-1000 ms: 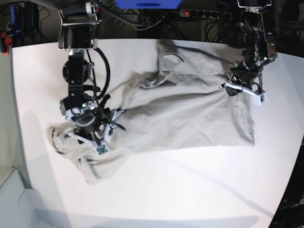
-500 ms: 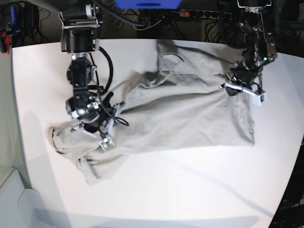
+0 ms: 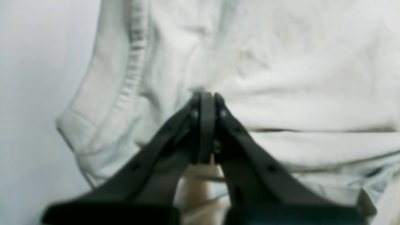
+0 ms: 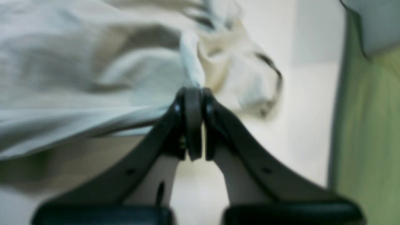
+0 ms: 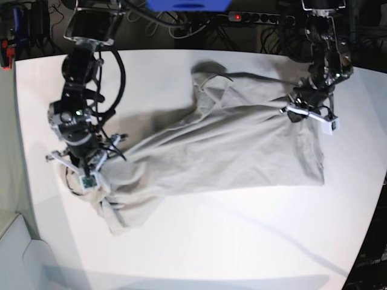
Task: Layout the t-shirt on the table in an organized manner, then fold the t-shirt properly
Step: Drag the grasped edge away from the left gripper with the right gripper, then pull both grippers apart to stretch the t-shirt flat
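Note:
The light grey-beige t-shirt (image 5: 230,151) lies wrinkled across the white table (image 5: 242,241), stretched from lower left to right. My right gripper (image 5: 81,172) is at the shirt's bunched left end. In the right wrist view it (image 4: 193,93) is shut on a raised fold of the t-shirt (image 4: 93,78). My left gripper (image 5: 290,112) sits at the shirt's upper right edge. The left wrist view shows it (image 3: 204,98) shut on the t-shirt (image 3: 281,62), close to a stitched hem. Folds hide the neck.
A power strip (image 5: 260,17) and cables lie behind the table's far edge. A pale box (image 5: 18,254) stands off the front left corner. A green surface (image 4: 365,125) shows beyond the table edge in the right wrist view.
My right gripper closed on the cloth and moved left toward the table's edge, dragging the shirt's left part and pulling it taut. The left arm stayed put.

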Controlling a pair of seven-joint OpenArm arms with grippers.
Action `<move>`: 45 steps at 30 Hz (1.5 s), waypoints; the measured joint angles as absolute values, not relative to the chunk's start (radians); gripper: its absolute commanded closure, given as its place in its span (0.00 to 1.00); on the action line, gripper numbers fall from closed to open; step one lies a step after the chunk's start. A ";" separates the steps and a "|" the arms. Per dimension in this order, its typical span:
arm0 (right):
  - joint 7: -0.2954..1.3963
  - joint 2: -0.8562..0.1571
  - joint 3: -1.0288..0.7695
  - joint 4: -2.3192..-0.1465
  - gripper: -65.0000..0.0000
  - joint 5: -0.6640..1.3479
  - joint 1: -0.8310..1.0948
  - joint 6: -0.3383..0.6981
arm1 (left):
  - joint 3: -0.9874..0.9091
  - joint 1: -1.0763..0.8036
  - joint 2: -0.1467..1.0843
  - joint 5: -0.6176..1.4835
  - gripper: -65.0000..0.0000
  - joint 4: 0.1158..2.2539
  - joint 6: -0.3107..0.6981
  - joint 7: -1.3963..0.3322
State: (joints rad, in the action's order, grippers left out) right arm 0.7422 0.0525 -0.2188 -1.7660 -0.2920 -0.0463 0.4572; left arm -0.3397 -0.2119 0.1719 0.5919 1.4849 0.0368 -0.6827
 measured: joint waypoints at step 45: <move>0.739 -0.139 -0.362 -1.914 0.37 0.016 0.179 0.466 | -0.448 -0.192 0.169 0.554 0.99 1.526 0.004 -0.743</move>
